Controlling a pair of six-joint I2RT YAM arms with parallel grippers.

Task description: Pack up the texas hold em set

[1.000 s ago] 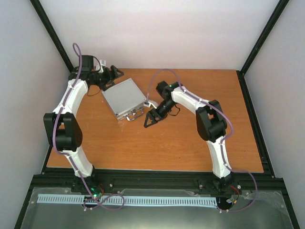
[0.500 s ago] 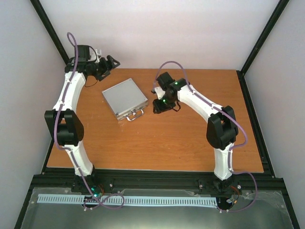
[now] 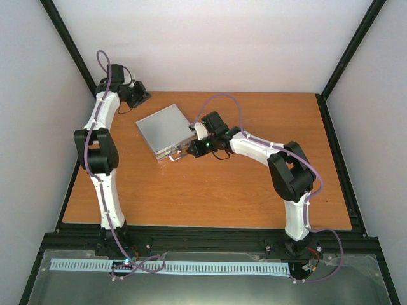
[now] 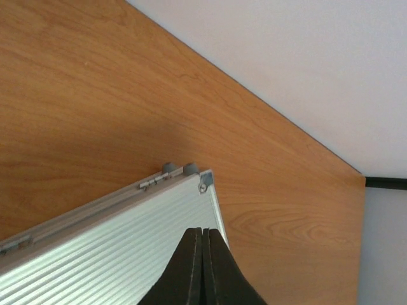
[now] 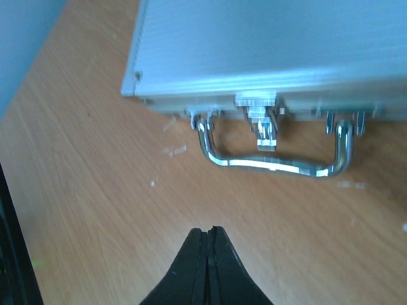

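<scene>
The texas hold em set shows only as its silver metal case, lying closed on the wooden table; whatever is inside is hidden. My left gripper hangs shut above the case's back left corner. In the left wrist view the shut tips sit over the ribbed lid near a corner rivet, holding nothing. My right gripper is shut and empty, low over the table just in front of the case's chrome handle and centre latch. A strip of bare wood separates its tips from the handle.
The wooden table is bounded by white walls with black frame posts at the back corners. Tiny white specks lie on the wood by the handle. A black rail runs along the near edge.
Both grippers have gone from open to shut. The left arm swung toward the back left corner. The right gripper lifted away, then came back down by the case's handle. The case stayed put.
</scene>
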